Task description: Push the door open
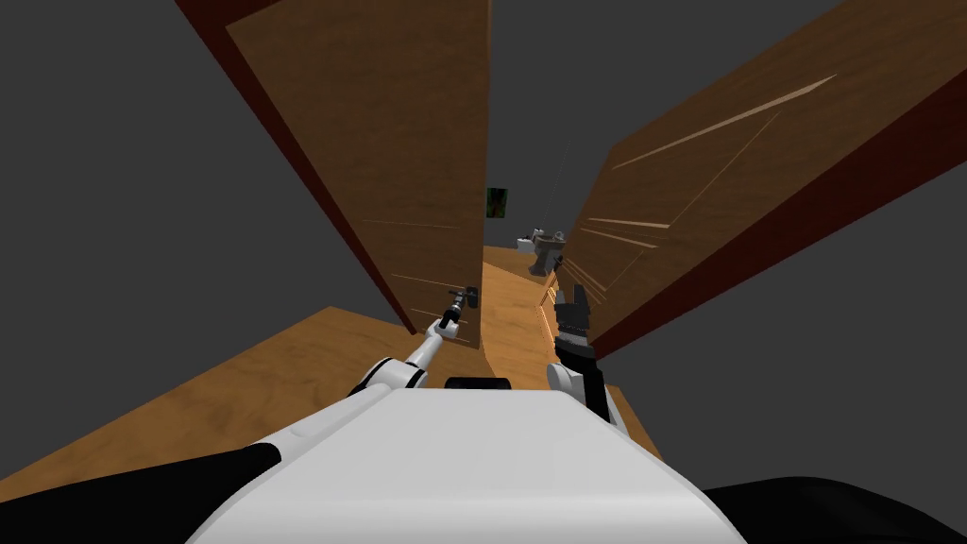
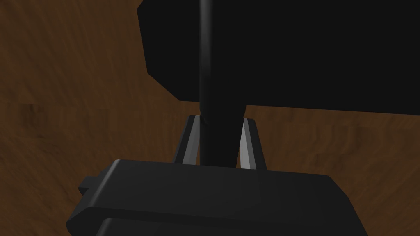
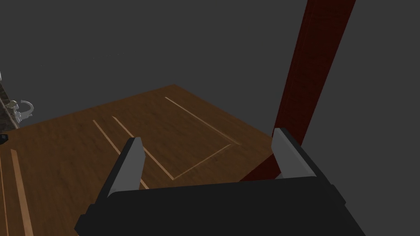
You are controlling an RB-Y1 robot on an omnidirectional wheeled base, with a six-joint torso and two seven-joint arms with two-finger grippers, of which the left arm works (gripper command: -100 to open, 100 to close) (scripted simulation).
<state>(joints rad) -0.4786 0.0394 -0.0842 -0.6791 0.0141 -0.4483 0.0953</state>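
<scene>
the door (image 1: 397, 142), a brown wooden leaf in a dark red frame, stands ahead and to my left, with a narrow gap between its free edge and a second wooden panel (image 1: 718, 189) on the right; orange-brown floor (image 1: 515, 312) runs on through the gap. its black lever handle (image 1: 469, 297) sits low, close to the free edge. the left gripper (image 2: 222, 119) is closed around that handle, both fingers (image 2: 248, 141) pressing the lever's sides just below the black backplate (image 2: 307, 53). the right gripper (image 3: 208, 135) hangs beside the second panel with its fingers spread wide, holding nothing, near the red frame post (image 3: 316, 61)
</scene>
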